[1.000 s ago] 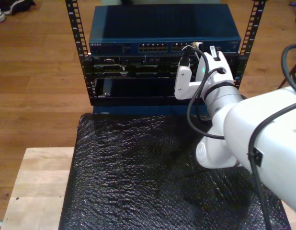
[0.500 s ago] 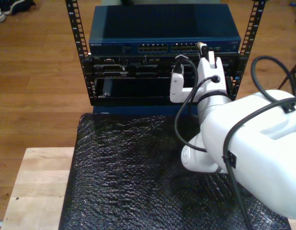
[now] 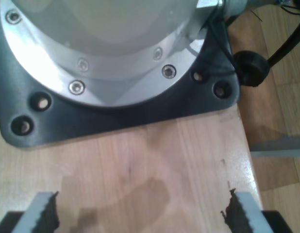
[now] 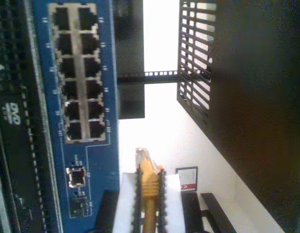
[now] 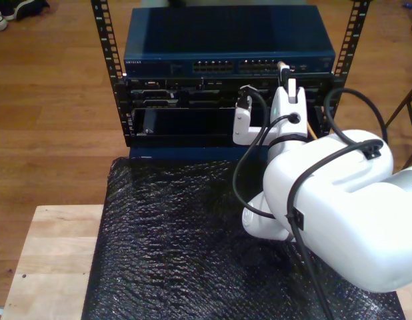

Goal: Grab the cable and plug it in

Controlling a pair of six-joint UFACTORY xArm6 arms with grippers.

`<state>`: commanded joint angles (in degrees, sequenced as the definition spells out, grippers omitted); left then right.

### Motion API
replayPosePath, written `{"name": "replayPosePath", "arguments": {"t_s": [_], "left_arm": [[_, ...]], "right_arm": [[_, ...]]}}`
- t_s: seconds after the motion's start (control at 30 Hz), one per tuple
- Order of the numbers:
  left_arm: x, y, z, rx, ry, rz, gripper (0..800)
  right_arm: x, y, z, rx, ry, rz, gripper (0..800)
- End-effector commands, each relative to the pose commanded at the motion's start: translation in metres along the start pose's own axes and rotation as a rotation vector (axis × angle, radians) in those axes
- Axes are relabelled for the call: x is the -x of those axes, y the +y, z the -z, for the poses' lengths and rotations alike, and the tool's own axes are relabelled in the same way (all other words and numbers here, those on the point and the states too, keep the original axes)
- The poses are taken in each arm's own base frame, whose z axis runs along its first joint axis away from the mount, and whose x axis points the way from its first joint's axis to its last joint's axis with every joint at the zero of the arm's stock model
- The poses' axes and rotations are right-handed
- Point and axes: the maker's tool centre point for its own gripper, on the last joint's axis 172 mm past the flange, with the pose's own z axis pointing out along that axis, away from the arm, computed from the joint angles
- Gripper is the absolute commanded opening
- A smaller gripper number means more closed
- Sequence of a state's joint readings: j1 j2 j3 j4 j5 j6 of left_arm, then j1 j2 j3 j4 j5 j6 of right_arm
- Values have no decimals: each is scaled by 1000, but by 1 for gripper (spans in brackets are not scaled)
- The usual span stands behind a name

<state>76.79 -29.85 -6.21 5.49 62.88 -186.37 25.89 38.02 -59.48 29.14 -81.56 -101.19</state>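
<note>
You see my second tool point(image 4: 149, 204) clamped on the thin yellow-orange cable point(image 4: 149, 187), clear plug just beside the blue switch point(image 4: 43, 121); my first tool point(image 3: 140, 213) spread apart over the wooden worktop point(image 3: 140, 165).

One cable point(image 4: 149, 187), one blue switch point(image 5: 229, 40), two arms.

My second gripper point(image 4: 149, 194) is clamped on the cable point(image 4: 149, 182), its ribbed pads pressed to both sides of it, the plug poking out past the tips. In the exterior view that gripper point(image 5: 284, 70) sits upper right of centre, its white arm point(image 5: 326, 200) filling the lower right. My first gripper point(image 3: 140, 213) has its jaws spread wide apart
</note>
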Motion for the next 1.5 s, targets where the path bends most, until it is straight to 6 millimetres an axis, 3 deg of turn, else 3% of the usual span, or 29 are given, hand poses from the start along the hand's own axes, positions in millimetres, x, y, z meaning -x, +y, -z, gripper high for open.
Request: {"name": "replayPosePath", "arguments": {"t_s": [0.63,0.9,1.5], "left_arm": [[0,0,0,0,-2,0,800],[0,0,0,0,-2,0,800],[0,0,0,0,-2,0,800]], "right_arm": [[-1,-22,-7,-12,0,-86,0],[11,-21,-14,-6,-14,-92,0],[4,-17,-22,4,62,-79,0]]}}
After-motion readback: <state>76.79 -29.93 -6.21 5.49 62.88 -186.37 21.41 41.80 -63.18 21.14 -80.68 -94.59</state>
